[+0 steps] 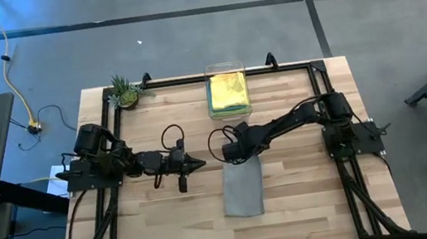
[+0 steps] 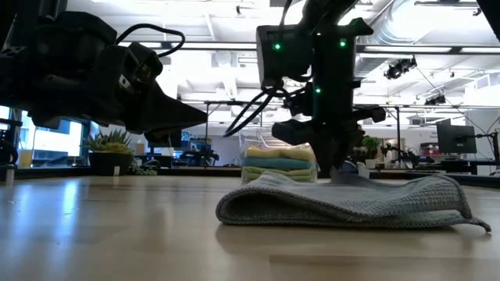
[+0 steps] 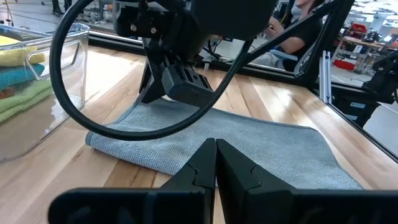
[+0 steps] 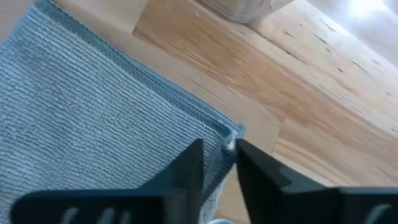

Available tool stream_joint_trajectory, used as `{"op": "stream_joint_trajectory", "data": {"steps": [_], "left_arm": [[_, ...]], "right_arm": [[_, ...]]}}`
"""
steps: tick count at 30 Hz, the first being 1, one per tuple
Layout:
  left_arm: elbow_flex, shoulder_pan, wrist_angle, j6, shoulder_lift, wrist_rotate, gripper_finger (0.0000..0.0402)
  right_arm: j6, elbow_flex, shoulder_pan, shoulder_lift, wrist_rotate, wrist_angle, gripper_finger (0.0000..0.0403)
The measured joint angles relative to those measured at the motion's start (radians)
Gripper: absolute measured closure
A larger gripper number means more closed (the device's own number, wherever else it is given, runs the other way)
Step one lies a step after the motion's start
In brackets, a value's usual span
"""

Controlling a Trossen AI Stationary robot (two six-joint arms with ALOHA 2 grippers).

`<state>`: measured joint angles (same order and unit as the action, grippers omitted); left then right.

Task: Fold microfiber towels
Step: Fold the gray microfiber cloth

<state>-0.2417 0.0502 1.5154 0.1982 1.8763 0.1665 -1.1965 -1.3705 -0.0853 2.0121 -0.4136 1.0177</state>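
A grey microfiber towel (image 1: 243, 191), folded into a narrow strip, lies flat at the table's middle. My right gripper (image 1: 234, 157) points steeply down at its far end. Its fingers stand a narrow gap apart, with a far corner of the towel (image 4: 231, 138) showing between their tips. To the left of the towel my left gripper (image 1: 199, 164) hovers level and shut on nothing, pointing at the towel (image 3: 249, 143). Folded yellow, teal and green towels (image 2: 279, 164) are stacked in a clear bin (image 1: 224, 72) at the far edge. My right gripper comes at the grey towel's far corner (image 4: 231, 138) from above, slanting, one finger (image 4: 193, 163) over the cloth and the other beside its edge. I cannot tell whether they touch it. The towel lies flat on the table.
A small potted plant (image 1: 123, 90) stands at the far left corner. Black frame rails (image 1: 318, 88) run along the table's sides. Bare wood lies near and on either side of the grey towel. A loop of cable (image 3: 74, 93) hangs in the left wrist view.
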Motion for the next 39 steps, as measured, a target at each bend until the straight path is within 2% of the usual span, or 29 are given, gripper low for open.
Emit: {"op": "stream_joint_trajectory", "data": {"steps": [3,7,10,13,15,18,19,23,25,28,34,39], "left_arm": [[0.0,0.0,0.0,0.0,0.0,0.0,0.0401],[0.0,0.0,-0.001,0.0,0.0,-0.012,0.0402],[0.0,0.0,-0.007,0.0,0.0,-0.028,0.0401],[0.0,0.0,-0.008,0.0,0.0,-0.035,0.0402],[0.0,0.0,-0.008,-0.006,0.0,-0.058,0.0401],[-0.001,0.0,-0.009,-0.018,0.0,-0.092,0.0402],[-0.004,0.001,-0.012,-0.019,0.0,-0.106,0.0401],[-0.033,0.02,-0.072,-0.055,0.0,-0.193,0.0402],[-0.069,0.045,-0.131,-0.075,0.0,-0.209,0.0401],[-0.154,0.098,-0.267,-0.118,0.0,-0.204,0.0402],[-0.372,0.227,-0.653,-0.216,0.0,-0.143,0.0389],[-0.502,0.302,-0.919,-0.228,0.0,-0.074,0.0356]], "right_arm": [[0.0,-0.004,0.0,0.0,0.002,0.036,0.0285],[0.01,-0.039,-0.001,-0.022,-0.004,0.187,0.0239],[0.072,-0.042,-0.022,-0.076,-0.035,0.234,0.0238],[0.171,-0.001,-0.066,-0.156,-0.049,0.19,0.0271],[0.222,0.069,-0.103,-0.215,-0.037,0.1,0.0309],[0.264,0.227,-0.167,-0.309,-0.002,-0.137,0.0378],[0.283,0.289,-0.194,-0.335,0.012,-0.231,0.039],[0.339,0.492,-0.297,-0.387,0.055,-0.644,0.0375],[0.344,0.547,-0.338,-0.386,0.053,-0.784,0.037],[0.378,0.587,-0.393,-0.381,0.03,-0.875,0.0374],[0.48,0.601,-0.496,-0.383,-0.004,-0.888,0.0385],[0.554,0.567,-0.586,-0.383,-0.034,-0.888,0.0357]]}}
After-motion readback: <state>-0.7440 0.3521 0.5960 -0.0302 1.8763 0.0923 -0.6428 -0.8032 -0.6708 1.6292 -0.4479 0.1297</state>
